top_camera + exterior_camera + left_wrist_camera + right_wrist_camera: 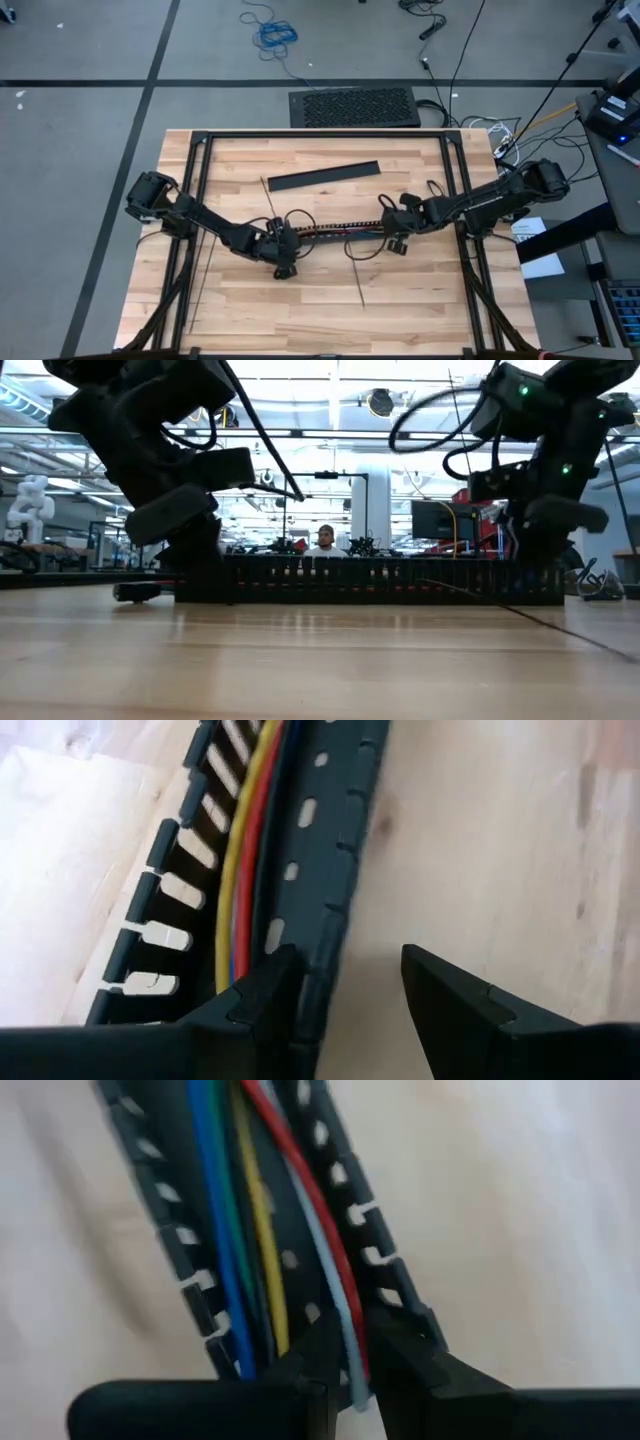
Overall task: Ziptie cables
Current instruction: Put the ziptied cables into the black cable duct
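Our right gripper's (345, 1370) fingers (410, 1365) are nearly closed, pinching the grey and red strands of the cables (262, 1230) just where they leave the slotted channel (375, 1250). The left gripper's (345, 1010) fingers (455, 1010) stand partly apart, straddling one side wall of that channel: the wall sits in the gap, the yellow, red and blue wires just beyond the near finger.

From above, we see the cables (335, 230) lying along the black channel (340, 232) at the middle of the wooden table (300, 300), the left gripper (283, 258) at the channel's 9 o'clock end and the right gripper (392, 235) at its 3 o'clock end. Only this view shows the loose flat black cover strip (324, 176) toward 12 o'clock; it also shows the zipties: one straight strap (357, 282) toward 5 o'clock and another (270, 197) at about 11 o'clock.

The wrist views alone give the wire colours (blue, green, yellow, red, grey). The low view shows the channel (390, 580) as a toothed wall between the two grippers, and a person (325, 540) seated far behind it.

We can read no writing anywhere.
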{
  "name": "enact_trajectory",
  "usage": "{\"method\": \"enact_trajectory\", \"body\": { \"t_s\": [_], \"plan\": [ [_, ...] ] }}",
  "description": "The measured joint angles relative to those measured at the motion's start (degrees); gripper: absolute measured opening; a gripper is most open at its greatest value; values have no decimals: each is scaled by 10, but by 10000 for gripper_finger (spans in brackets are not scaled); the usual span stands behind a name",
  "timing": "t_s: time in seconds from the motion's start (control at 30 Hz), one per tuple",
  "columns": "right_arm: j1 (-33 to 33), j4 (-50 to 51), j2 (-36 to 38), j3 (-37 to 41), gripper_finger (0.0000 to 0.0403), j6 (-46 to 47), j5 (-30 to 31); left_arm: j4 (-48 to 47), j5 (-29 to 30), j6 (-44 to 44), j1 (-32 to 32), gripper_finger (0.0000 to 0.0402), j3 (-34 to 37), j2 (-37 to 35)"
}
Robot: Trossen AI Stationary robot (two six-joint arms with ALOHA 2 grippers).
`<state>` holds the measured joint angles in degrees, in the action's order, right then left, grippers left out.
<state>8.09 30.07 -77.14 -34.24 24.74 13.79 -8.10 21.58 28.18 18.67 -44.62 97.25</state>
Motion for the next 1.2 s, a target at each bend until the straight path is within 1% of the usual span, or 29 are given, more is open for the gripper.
{"method": "enact_trajectory", "body": {
  "t_s": [0.03,0.1,0.17,0.27,0.33,0.47,0.53,0.57,0.67,0.73,0.8,0.9,0.93,1.0,1.1,1.2],
  "plan": [
    [6,-3,0,-4,43,1,-10,-7,1,1,1,180,0,0],
    [18,-8,0,-19,43,0,-9,-15,10,11,6,180,-1,0],
    [30,-19,0,-39,43,-12,-5,-18,35,15,16,180,-1,0],
    [49,-22,0,-78,46,-41,18,-11,75,27,35,180,0,-9],
    [64,-20,0,-107,54,-63,40,-10,88,33,45,180,0,-23],
    [87,39,0,-160,75,-89,114,-1,135,43,74,180,0,-60],
    [89,91,0,-176,82,-70,146,15,166,34,86,180,0,-81],
    [86,123,0,-179,83,-55,149,28,174,23,89,180,0,-91],
    [70,192,0,-166,76,-15,135,92,176,-28,89,180,0,-107],
    [65,200,0,-147,65,-5,114,129,176,-65,88,180,-2,-112],
    [65,162,0,-129,51,-15,90,142,176,-93,87,180,-13,-112],
    [56,49,0,-98,31,-52,39,136,183,-113,87,180,-33,-112],
    [50,27,0,-91,25,-68,30,136,184,-120,87,180,-38,-115],
    [40,16,0,-82,18,-104,34,133,185,-125,92,180,-44,-129],
    [35,26,3,-84,27,-138,43,115,193,-123,107,180,-47,-165],
    [36,19,5,-98,58,-169,40,60,226,-104,120,180,-47,-194]
  ]
}}
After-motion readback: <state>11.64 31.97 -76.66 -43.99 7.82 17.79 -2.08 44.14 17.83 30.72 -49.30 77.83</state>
